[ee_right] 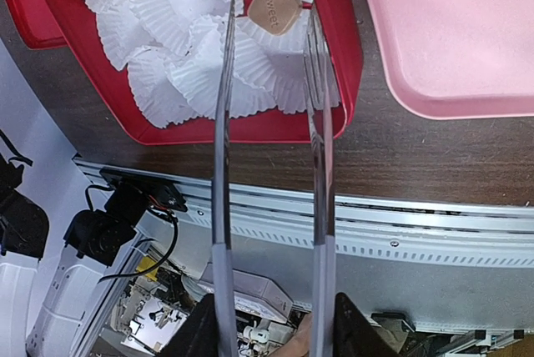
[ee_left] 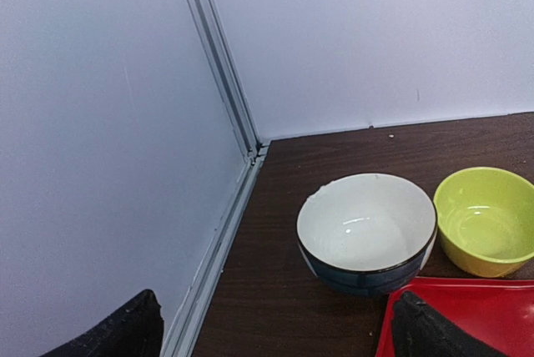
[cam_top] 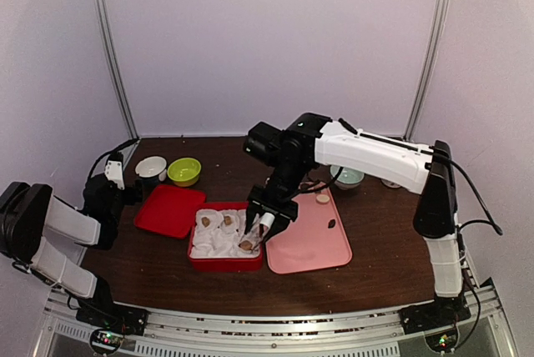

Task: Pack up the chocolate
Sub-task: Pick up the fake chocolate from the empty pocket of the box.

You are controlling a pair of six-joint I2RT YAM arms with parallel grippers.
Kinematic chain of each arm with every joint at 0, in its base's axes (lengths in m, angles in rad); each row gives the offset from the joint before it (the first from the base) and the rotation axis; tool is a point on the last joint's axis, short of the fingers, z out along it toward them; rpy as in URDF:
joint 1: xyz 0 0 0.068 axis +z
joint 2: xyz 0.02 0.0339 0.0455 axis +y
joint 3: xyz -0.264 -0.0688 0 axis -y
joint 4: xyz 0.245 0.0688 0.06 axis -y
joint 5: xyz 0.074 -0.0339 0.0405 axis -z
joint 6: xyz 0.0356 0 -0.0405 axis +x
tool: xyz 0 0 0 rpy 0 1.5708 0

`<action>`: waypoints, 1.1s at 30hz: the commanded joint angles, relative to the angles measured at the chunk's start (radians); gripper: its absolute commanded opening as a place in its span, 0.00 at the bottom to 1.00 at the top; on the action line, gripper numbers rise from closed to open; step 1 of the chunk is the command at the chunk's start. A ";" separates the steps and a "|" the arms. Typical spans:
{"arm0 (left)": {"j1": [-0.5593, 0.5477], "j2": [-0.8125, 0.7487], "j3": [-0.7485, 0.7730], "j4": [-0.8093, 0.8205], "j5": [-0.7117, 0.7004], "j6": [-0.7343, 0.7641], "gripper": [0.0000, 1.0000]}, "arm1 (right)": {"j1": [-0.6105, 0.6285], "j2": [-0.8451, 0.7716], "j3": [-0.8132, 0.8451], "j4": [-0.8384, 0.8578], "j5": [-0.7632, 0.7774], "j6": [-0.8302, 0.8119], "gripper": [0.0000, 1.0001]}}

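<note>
Across the dark table (cam_top: 375,278), seen from above, the pink tray (cam_top: 313,248) lies at 4 o'clock, nearly bare: one cream piece (cam_top: 322,198) at its far edge and one dark piece (cam_top: 332,224) further in. Just beside it, at 6 o'clock, sits the red box (cam_top: 224,262), lined with white paper cups (ee_right: 167,15). Three light brown pieces (cam_top: 204,221) rest in cups there. The red lid (cam_top: 169,209) at 9 o'clock looks bare. At 10 o'clock the white bowl (ee_left: 367,223) and the green bowl (ee_left: 486,223) hold nothing; the pale bowl (cam_top: 348,178) at 2 o'clock is half hidden by my arm.

My right claw (cam_top: 269,211) is clamped on the tongs (ee_right: 224,165). Their blades stand apart, with the stamped piece (ee_right: 273,8) lying in its cup between the tips, unpinched as far as I can tell. My left claw (ee_left: 277,311) hangs spread and holds nothing.

I judge each chocolate light, hard and smooth, easily scuffed and apt to skid off polished metal. I would pinch gently across its flat sides. The cups are flimsy and may lift with it.
</note>
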 commanded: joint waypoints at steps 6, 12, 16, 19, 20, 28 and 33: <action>0.007 0.003 0.020 0.035 -0.006 -0.012 0.98 | -0.020 -0.026 -0.026 0.043 -0.011 0.023 0.40; 0.007 0.005 0.020 0.035 -0.005 -0.013 0.98 | -0.023 -0.011 -0.030 0.044 -0.021 0.014 0.40; 0.007 0.005 0.020 0.036 -0.006 -0.013 0.98 | -0.022 -0.004 -0.030 0.052 -0.024 0.011 0.40; 0.008 0.005 0.020 0.037 -0.006 -0.013 0.98 | -0.023 0.003 -0.028 0.056 -0.028 0.008 0.40; 0.007 0.005 0.020 0.038 -0.006 -0.012 0.98 | -0.023 0.006 -0.026 0.058 -0.029 0.008 0.39; 0.007 0.005 0.020 0.036 -0.006 -0.014 0.98 | -0.026 0.023 -0.023 0.077 -0.039 0.005 0.37; 0.007 0.003 0.021 0.035 -0.006 -0.014 0.98 | -0.026 0.029 -0.024 0.078 -0.041 0.003 0.38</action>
